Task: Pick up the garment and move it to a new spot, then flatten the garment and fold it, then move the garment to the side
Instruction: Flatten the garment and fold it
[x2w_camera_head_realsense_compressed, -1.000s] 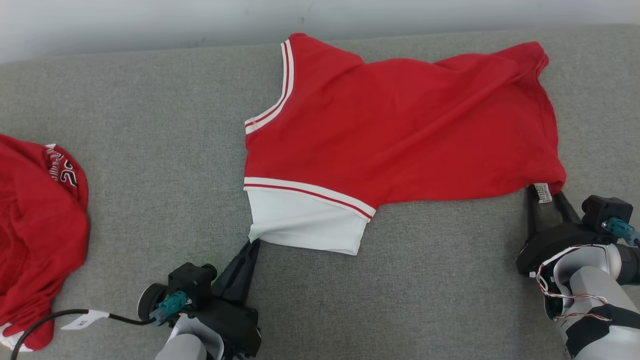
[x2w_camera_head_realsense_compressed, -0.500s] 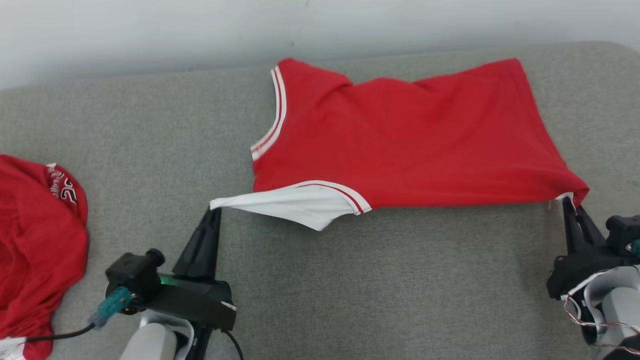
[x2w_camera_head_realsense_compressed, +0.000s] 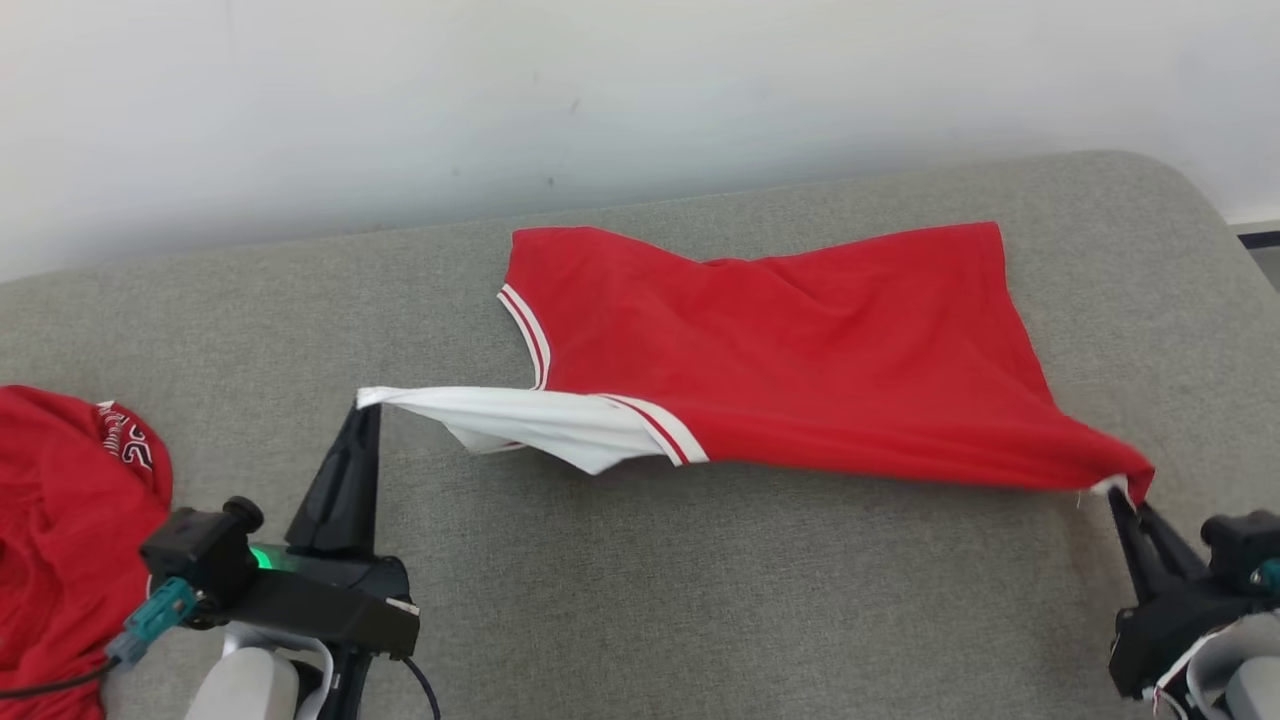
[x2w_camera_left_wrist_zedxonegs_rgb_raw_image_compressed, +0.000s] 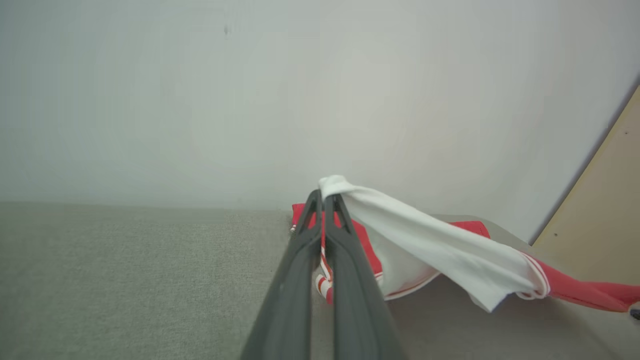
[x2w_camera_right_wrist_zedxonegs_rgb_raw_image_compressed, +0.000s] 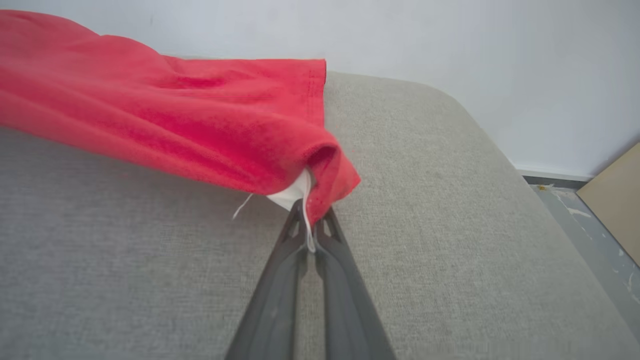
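One red garment (x2w_camera_head_realsense_compressed: 800, 360) with white trim: its near edge hangs raised and its far edge rests on the grey cushion (x2w_camera_head_realsense_compressed: 700, 600). Two end effectors hold it. The left end effector (x2w_camera_head_realsense_compressed: 364, 410) is clamped on its white corner, and the right end effector (x2w_camera_head_realsense_compressed: 1122, 497) pinches its red corner. One second red garment (x2w_camera_head_realsense_compressed: 60, 520) lies well apart at left, cut off by the frame.

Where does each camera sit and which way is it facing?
Head view: high on the head, facing forward and down at the red shirt on the grey cushion; left tool and right tool show.
Left wrist view: on that wrist, looks along the shut left tool at the shirt's white corner, wall behind.
Right wrist view: on that wrist, looks along the right tool pinching the red corner.
All three share the shirt.
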